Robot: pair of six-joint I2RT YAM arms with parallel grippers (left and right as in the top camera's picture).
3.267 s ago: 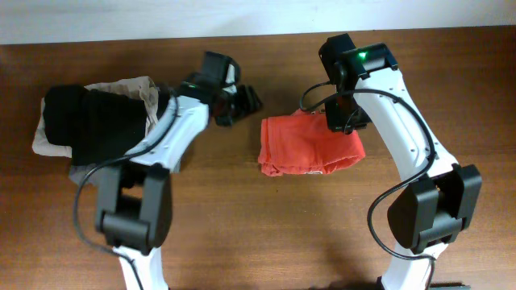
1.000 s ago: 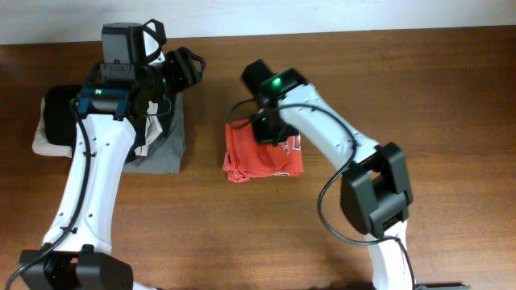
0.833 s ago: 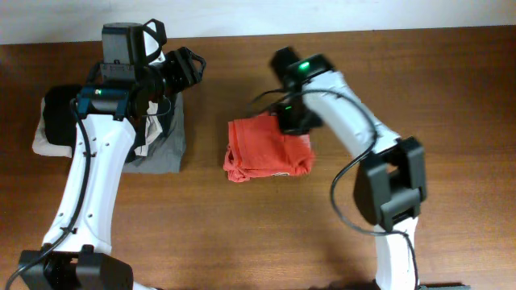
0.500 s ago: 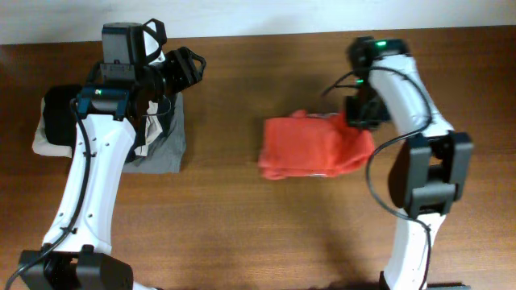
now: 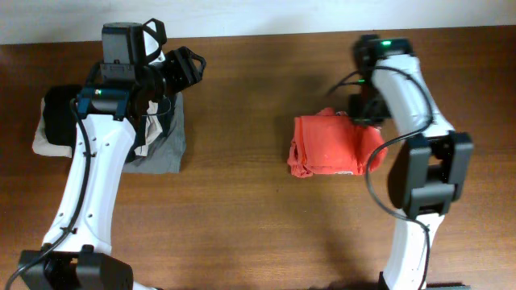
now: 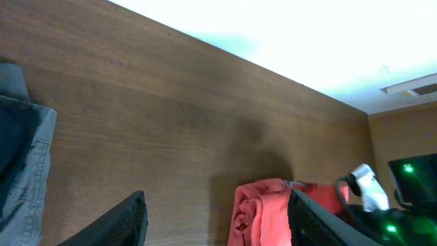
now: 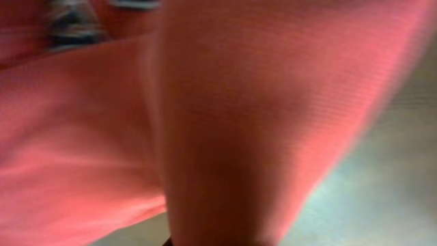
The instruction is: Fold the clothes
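Observation:
The red-orange T-shirt lies as a folded bundle on the wooden table, right of centre. My right gripper is at its far right corner and looks shut on the cloth. In the right wrist view the blurred red T-shirt fills the frame and hides the fingers. My left gripper is open and empty, held above the far left of the table. In the left wrist view its dark fingers are spread, and the T-shirt shows between them, far off.
A stack of folded garments sits at the left: black, beige and grey. The grey one also shows in the left wrist view. The table's far edge meets a white wall.
My right gripper has swung from the middle of the table to the right, dragging the red-orange T-shirt with it. The left arm has not moved over the last second.

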